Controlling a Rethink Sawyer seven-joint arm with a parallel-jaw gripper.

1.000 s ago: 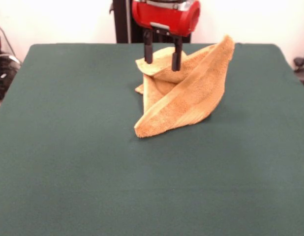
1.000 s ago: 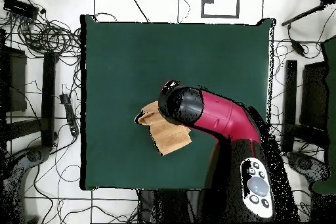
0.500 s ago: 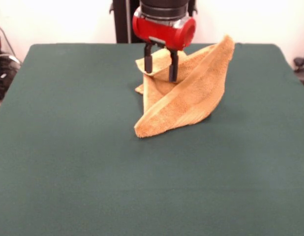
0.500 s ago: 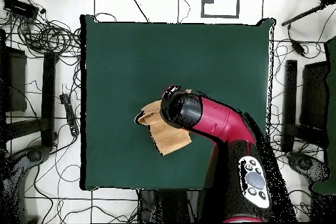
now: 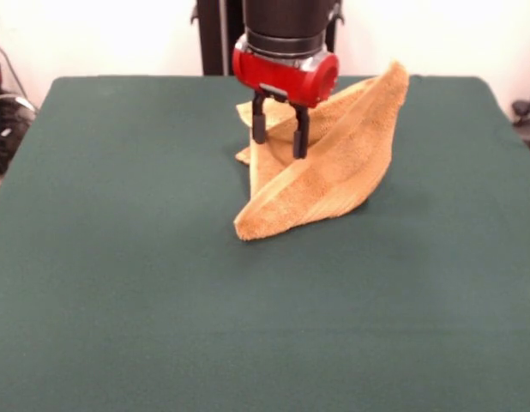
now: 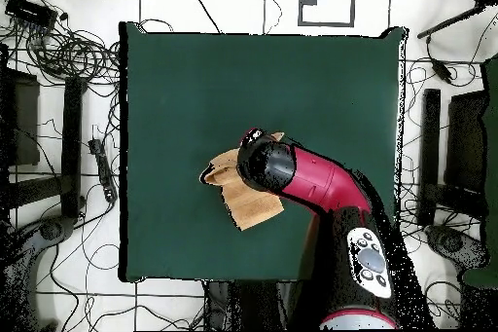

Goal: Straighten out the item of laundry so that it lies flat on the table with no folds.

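Note:
The orange-yellow towel (image 5: 329, 167) lies folded and bunched on the dark green table (image 5: 145, 283), with one corner standing up at the far right. My gripper (image 5: 277, 140) hangs over the towel's far left part, its two black fingers (image 5: 259, 126) apart and pointing down just above the folds, holding nothing. In the overhead view the towel (image 6: 241, 203) shows left of and below the arm's head (image 6: 266, 165), which hides the gripper and part of the towel. The woven band and loop tag do not show.
The table's far edge (image 5: 145, 79) runs close behind the towel. Wide bare cloth lies in front and to both sides. Cables and stands (image 6: 58, 55) lie on the floor around the table.
My gripper has come down toward the towel and shifted slightly nearer the camera, its fingers a bit closer together. The towel has not moved.

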